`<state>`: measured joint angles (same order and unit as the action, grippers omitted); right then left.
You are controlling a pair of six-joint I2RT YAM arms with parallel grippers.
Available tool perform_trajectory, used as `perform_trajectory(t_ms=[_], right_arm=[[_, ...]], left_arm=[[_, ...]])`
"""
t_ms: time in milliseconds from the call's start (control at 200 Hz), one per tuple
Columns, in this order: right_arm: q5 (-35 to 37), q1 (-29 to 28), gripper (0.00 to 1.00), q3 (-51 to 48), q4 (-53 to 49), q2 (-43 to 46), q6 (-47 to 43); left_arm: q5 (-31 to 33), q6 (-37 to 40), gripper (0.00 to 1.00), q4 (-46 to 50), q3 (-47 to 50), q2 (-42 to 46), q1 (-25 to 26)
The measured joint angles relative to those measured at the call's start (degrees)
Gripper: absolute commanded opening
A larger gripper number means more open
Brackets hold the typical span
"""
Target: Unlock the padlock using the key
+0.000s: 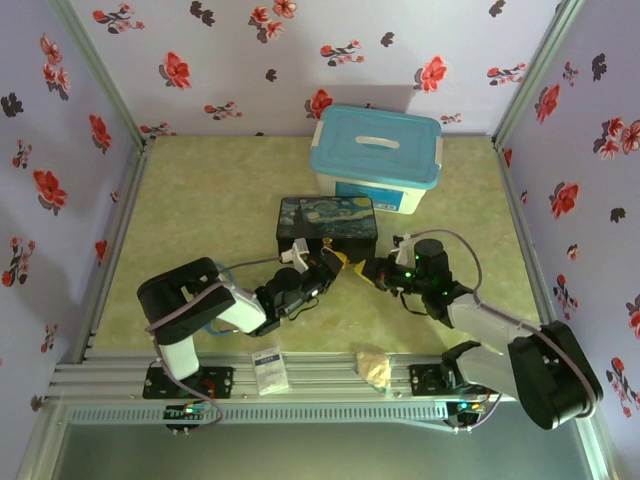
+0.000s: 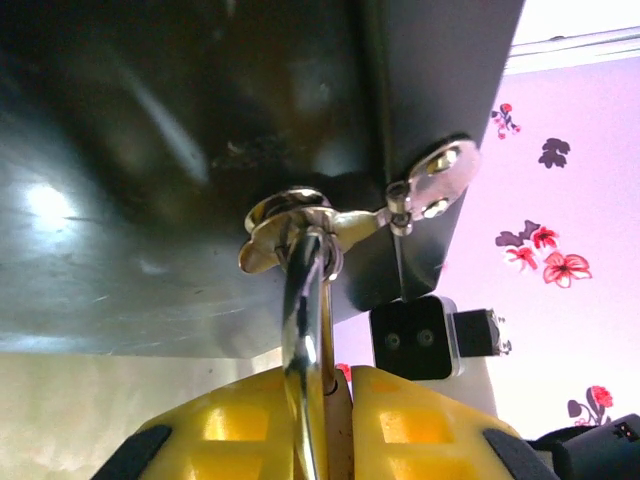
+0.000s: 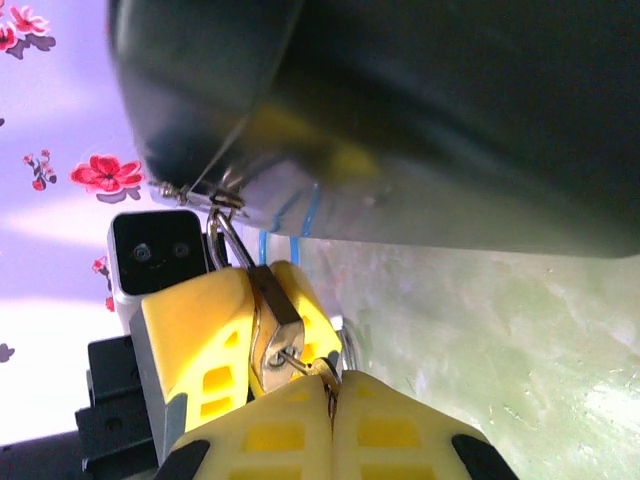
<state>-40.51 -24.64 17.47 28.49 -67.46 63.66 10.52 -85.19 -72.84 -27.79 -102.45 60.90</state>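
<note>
At the near edge of the table (image 1: 200, 200), both arms reached inward and met just in front of the painted tin (image 1: 327, 222), about midway across. The right gripper (image 3: 333, 400) was clenched, with its yellow pads pressed together on the head of the key (image 3: 305, 363). The thin shaft ran from those pads straight into the bottom face of the padlock (image 3: 270, 335), so the blade appeared to be seated in the keyway already.

The left gripper (image 2: 335, 400) was clamped on the padlock from the opposite side, with the brass body squeezed between its fingers. In the top view the two tools faced each other almost nose to nose, the padlock between them just left of the right gripper.

Beyond the body, the silver shackle (image 2: 303, 300) rose away from the left fingers and passed through the tin's clasp (image 2: 290, 215), so the lock hung at the tin's near side, tethered to it. The key's long axis lay in line with the lock's own length, pointing from the right tool toward the shackle. The turn to come was probably a roll of the right wrist about that line while the left arm held the body against it.

Further back, near the far edge, stood a white box with a blue lid (image 1: 375, 155).
</note>
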Motion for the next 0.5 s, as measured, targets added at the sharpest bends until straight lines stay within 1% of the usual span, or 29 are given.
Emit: perform_trajectory(t_ms=[175,270,410,500], right_arm=[[0.4,-0.1,0.00,0.0,8.9,-4.8,5.3],[1.6,-1.0,0.00,-0.3,13.5,-6.6,8.2],[7.7,-3.9,0.00,-1.4,16.0,-6.1,9.4],[12.2,-5.5,0.00,-4.3,16.2,-1.5,9.4]], left_arm=[[-0.3,0.0,0.00,-0.1,0.1,0.1,0.2],[1.2,0.0,0.00,-0.3,0.1,0.4,0.2],[2.8,0.0,0.00,-0.4,0.1,0.6,0.2],[2.8,-0.1,0.00,-0.4,0.1,0.9,1.0]])
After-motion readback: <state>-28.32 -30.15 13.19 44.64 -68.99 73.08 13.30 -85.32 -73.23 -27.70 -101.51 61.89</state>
